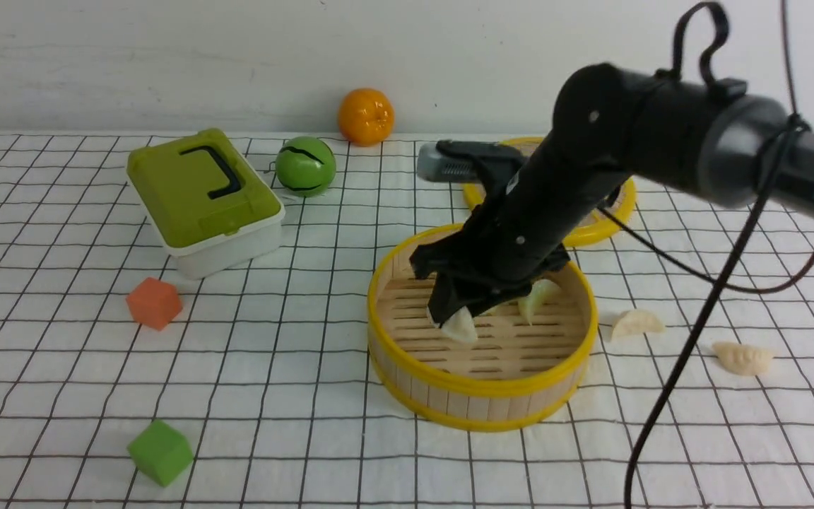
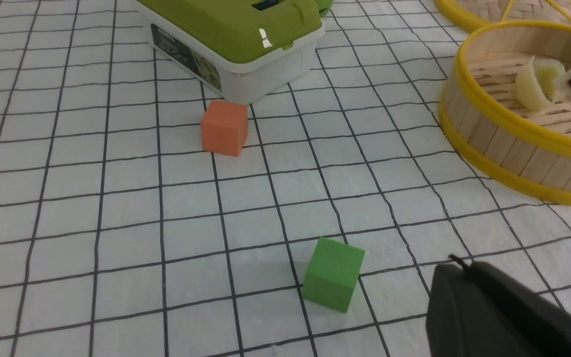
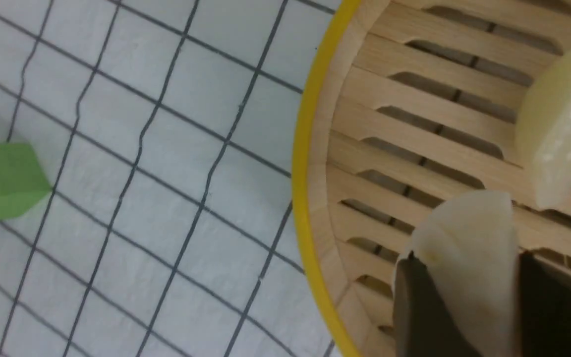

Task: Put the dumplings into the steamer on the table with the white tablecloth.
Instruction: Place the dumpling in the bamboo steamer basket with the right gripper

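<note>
Two cream-white pleated dumplings [image 1: 636, 324] beside the round bamboo steamer [image 1: 481, 385] show only in front view. Right wrist view catches the right gripper [image 3: 469, 267] pinching a third dumpling [image 3: 464, 233]. Black right arm [image 1: 520, 219] blocks the yellow-rimmed woven lid [image 1: 605, 225]; left gripper [image 2: 464, 292] is closed up.

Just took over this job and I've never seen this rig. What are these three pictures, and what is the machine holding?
It is a robot with two arms, each ending in a two-fingered gripper. The wide picture looks forward from between the arms; the other two come from cameras on the left and right wrists. The right gripper is down inside the steamer, shut on a cream-white dumpling; at least one greenish dumpling lies in there too. Two loose dumplings lie on the white tablecloth to the steamer's right. The left gripper is shut and empty, by the green cube. Also there: an orange cube, a green-lidded box, a green ball, an orange and the steamer's lid.
</note>
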